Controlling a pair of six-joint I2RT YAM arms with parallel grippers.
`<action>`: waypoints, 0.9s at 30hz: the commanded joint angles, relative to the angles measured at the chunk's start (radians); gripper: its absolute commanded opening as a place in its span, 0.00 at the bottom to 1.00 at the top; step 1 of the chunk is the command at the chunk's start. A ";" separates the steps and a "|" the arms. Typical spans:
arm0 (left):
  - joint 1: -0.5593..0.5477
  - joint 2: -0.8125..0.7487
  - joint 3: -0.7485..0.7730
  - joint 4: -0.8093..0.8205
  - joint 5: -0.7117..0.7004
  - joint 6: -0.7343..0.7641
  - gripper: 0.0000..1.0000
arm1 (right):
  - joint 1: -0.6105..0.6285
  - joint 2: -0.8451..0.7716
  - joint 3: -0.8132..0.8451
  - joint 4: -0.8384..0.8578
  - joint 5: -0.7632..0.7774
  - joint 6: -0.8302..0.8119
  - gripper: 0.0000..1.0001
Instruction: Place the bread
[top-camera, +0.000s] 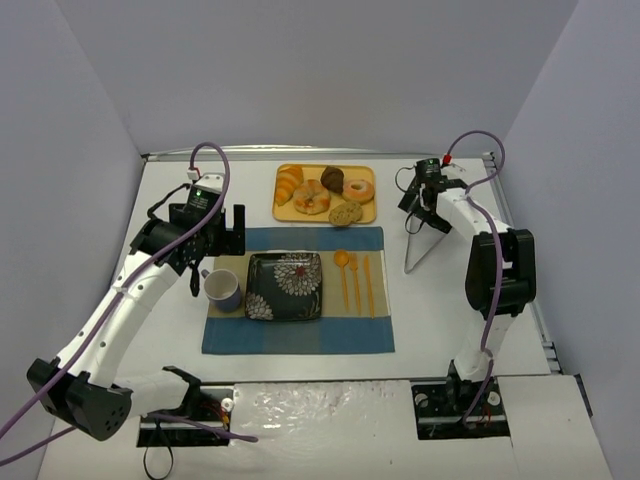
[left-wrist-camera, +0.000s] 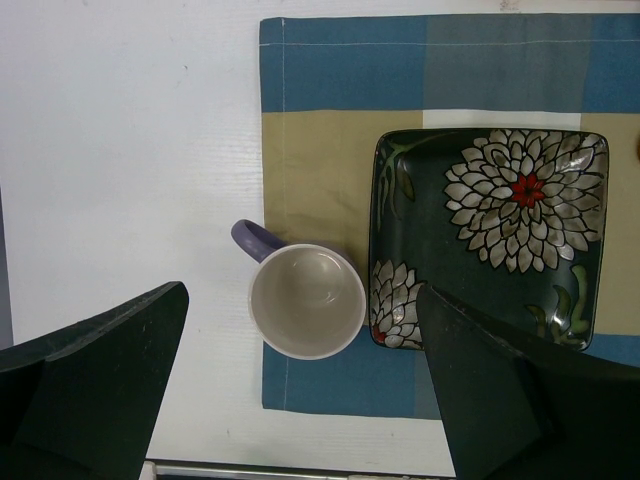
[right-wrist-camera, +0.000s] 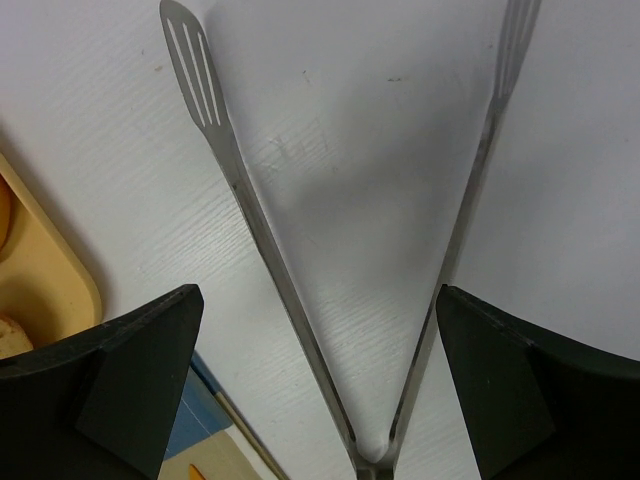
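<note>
Several breads lie on an orange tray (top-camera: 282, 211) at the back: a croissant (top-camera: 288, 183), a glazed ring (top-camera: 312, 198), a dark muffin (top-camera: 332, 178), a pink donut (top-camera: 358, 189) and a round seeded bun (top-camera: 345, 213). A dark floral square plate (top-camera: 285, 286) lies bare on the placemat; it also shows in the left wrist view (left-wrist-camera: 490, 235). My left gripper (top-camera: 215, 258) (left-wrist-camera: 305, 400) hangs open and empty above a white-and-purple mug (left-wrist-camera: 305, 300). My right gripper (top-camera: 420, 207) (right-wrist-camera: 320, 390) is open, its fingers on either side of metal tongs (right-wrist-camera: 240, 190) lying on the table.
A blue and tan placemat (top-camera: 300, 335) holds the mug (top-camera: 223, 289), the plate and orange cutlery (top-camera: 355, 280). The tongs (top-camera: 425, 245) lie right of the placemat, their hinge end pointing toward the front. The tray's corner (right-wrist-camera: 40, 280) shows in the right wrist view. Grey walls surround the table.
</note>
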 joint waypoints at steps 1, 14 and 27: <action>0.000 -0.037 0.029 0.039 -0.011 0.025 0.97 | -0.008 -0.005 -0.015 0.044 -0.050 -0.040 1.00; 0.002 -0.042 0.018 0.045 -0.007 0.026 0.97 | -0.009 -0.056 -0.152 0.037 -0.011 -0.053 1.00; 0.004 -0.059 0.027 0.017 -0.032 0.054 0.97 | -0.009 0.009 -0.150 0.124 0.005 -0.054 1.00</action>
